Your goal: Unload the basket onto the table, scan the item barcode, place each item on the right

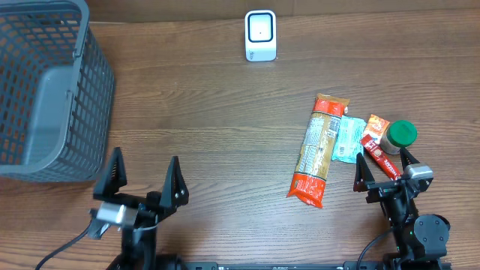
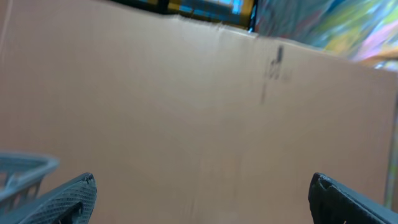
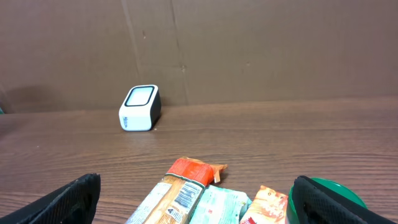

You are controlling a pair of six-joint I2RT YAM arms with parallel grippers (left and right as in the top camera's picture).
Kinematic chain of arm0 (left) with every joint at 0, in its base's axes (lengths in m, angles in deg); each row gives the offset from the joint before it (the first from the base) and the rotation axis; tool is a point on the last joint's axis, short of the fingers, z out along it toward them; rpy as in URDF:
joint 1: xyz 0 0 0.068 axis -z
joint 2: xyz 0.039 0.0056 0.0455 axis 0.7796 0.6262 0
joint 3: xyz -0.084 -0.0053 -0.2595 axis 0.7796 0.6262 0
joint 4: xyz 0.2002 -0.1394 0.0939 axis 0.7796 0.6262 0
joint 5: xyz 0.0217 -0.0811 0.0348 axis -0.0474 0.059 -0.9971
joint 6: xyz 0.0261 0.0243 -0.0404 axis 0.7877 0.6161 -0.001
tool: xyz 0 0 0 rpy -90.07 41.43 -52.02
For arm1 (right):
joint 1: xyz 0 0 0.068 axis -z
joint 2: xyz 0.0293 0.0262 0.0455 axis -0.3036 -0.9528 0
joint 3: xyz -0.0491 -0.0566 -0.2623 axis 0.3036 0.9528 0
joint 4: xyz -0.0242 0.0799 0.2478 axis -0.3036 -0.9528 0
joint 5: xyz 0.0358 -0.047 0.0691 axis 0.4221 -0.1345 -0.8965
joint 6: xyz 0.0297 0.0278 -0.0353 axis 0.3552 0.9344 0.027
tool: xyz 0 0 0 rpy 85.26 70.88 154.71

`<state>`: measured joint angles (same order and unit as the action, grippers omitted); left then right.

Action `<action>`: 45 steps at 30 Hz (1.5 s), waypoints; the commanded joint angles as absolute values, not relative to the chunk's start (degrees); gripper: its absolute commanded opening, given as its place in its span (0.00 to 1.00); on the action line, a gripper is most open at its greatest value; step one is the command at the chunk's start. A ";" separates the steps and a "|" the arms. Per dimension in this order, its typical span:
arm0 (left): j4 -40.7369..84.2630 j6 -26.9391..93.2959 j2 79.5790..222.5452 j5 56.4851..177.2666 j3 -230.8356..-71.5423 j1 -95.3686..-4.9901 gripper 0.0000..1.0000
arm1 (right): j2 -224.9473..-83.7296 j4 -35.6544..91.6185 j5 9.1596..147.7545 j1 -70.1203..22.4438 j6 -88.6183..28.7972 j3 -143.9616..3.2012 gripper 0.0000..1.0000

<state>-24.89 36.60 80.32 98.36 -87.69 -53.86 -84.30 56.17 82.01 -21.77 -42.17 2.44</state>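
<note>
Barcode scanner and five grocery items on the table point(image 1: 187, 112)
White scanner point(image 1: 260, 35) stands upright near the far edge. Pasta bag point(image 1: 319, 149), teal packet point(image 1: 347, 139), orange sachet, red stick and green-lidded jar point(image 1: 397, 136) sit side by side toward the right edge.

Overhead looks down; rt wrist low, facing scanner point(image 3: 140, 107) (shared w/ overhead).

Table point(image 1: 225, 112): basket point(image 1: 97, 97), scanner point(image 1: 260, 35), pasta bag point(image 1: 319, 150), teal packet point(image 1: 347, 139), orange packet, red packet point(image 1: 377, 142), jar point(image 1: 400, 136).

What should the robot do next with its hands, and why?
Probably move the open right gripper down toward the pasta bag, which lies just ahead and to its left. The gripper holds nothing, and the scanner sits far off at the back, so an item likely has to be grabbed before any barcode can be shown to it.
</note>
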 commanded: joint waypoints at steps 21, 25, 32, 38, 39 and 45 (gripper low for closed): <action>-24.08 40.03 79.62 93.27 -71.59 -52.94 0.99 | -83.73 56.36 81.86 -21.40 -42.37 3.05 1.00; -16.41 43.46 79.62 93.34 -71.59 -52.97 1.00 | -83.73 56.36 81.86 -21.40 -42.37 3.05 1.00; -8.24 49.43 79.62 93.27 -71.59 -52.97 1.00 | -83.73 56.36 81.86 -21.40 -42.37 3.05 1.00; -8.34 49.54 79.62 93.29 -71.59 -52.97 0.99 | -83.73 56.36 81.88 -21.40 -42.37 3.05 1.00; -8.34 49.54 79.62 93.29 -71.59 -52.97 0.99 | -83.73 56.36 81.86 -21.40 -42.37 3.05 1.00; -8.32 49.54 79.67 93.29 -71.59 -52.97 0.99 | -83.73 56.36 81.86 -21.40 -42.37 3.05 1.00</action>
<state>-8.45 47.61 80.30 93.66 -71.80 -53.45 -84.30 56.14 82.03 -21.77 -42.13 2.44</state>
